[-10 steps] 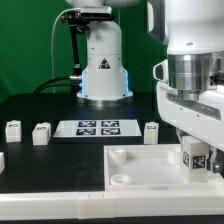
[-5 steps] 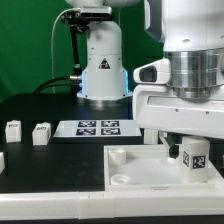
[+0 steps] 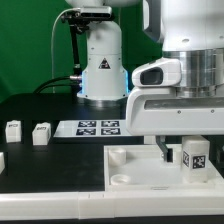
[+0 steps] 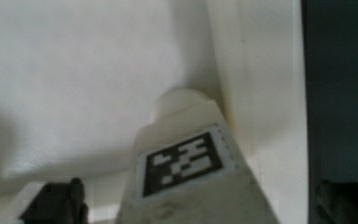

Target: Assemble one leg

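Note:
A white leg (image 3: 195, 158) with a black-and-white tag stands upright on the large flat white panel (image 3: 135, 172), near its corner at the exterior view's right. My gripper (image 3: 193, 148) hangs straight over it, jaws open, one dark finger (image 3: 163, 150) beside the leg with a gap. In the wrist view the leg (image 4: 194, 170) fills the space between the fingertips (image 4: 55, 203), apart from both. The gripper (image 4: 199, 208) holds nothing. Two more legs (image 3: 14, 129) (image 3: 41, 133) stand on the black table at the exterior view's left.
The marker board (image 3: 98, 127) lies behind the panel. The robot base (image 3: 102, 65) stands at the back. Part of another white piece (image 3: 1, 158) shows at the exterior view's left edge. The panel has a round socket (image 3: 120, 179) near its front.
The hand has turned about its vertical axis, so its wide body now spans the view and hides a leg that stood behind the panel. The tagged leg has not moved.

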### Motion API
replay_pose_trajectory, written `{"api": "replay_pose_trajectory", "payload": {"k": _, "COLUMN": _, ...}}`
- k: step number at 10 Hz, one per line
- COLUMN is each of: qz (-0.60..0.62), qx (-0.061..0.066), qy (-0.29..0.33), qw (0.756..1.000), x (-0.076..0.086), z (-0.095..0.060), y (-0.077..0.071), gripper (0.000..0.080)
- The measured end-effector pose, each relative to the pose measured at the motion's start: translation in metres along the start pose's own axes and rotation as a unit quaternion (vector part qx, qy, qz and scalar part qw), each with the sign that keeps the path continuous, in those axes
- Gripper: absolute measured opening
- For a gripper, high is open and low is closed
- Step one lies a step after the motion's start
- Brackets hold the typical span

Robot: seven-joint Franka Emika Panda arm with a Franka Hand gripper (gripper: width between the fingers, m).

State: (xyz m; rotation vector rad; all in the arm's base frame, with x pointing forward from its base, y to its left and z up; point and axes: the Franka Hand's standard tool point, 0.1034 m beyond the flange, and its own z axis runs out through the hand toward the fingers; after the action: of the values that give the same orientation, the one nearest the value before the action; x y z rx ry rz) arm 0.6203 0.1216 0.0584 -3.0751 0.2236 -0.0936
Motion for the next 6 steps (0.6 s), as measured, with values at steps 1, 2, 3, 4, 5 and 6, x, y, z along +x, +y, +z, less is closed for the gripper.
{"api": "replay_pose_trajectory", "payload": {"k": 1, "qz": -0.008, "qx": 0.0, "qy": -0.001, "qw": 1.0, "x": -0.0001, "z": 0.0009, "y": 0.0012, "gripper": 0.0526}}
{"api": "replay_pose_trajectory", "payload": {"k": 2, "qz": -0.006, "qx": 0.0, "qy": -0.001, "qw": 1.0, "x": -0.0001, "z": 0.001, "y": 0.0012, "gripper": 0.0389}}
{"api": "replay_pose_trajectory", "payload": {"k": 3, "qz": -0.006, "qx": 0.0, "qy": -0.001, "qw": 1.0, "x": -0.0001, "z": 0.0011, "y": 0.0014, "gripper": 0.0389}}
{"api": "replay_pose_trajectory", "payload": {"k": 4, "qz": -0.003, "qx": 0.0, "qy": -0.001, "qw": 1.0, "x": -0.0002, "z": 0.0013, "y": 0.0015, "gripper": 0.028}}
{"api": "replay_pose_trajectory", "payload": {"k": 5, "qz": 0.015, "qx": 0.0, "qy": -0.001, "qw": 1.0, "x": -0.0003, "z": 0.0014, "y": 0.0014, "gripper": 0.028}}
{"api": "replay_pose_trajectory", "payload": {"k": 6, "qz": 0.028, "qx": 0.0, "qy": -0.001, "qw": 1.0, "x": -0.0004, "z": 0.0014, "y": 0.001, "gripper": 0.028}}
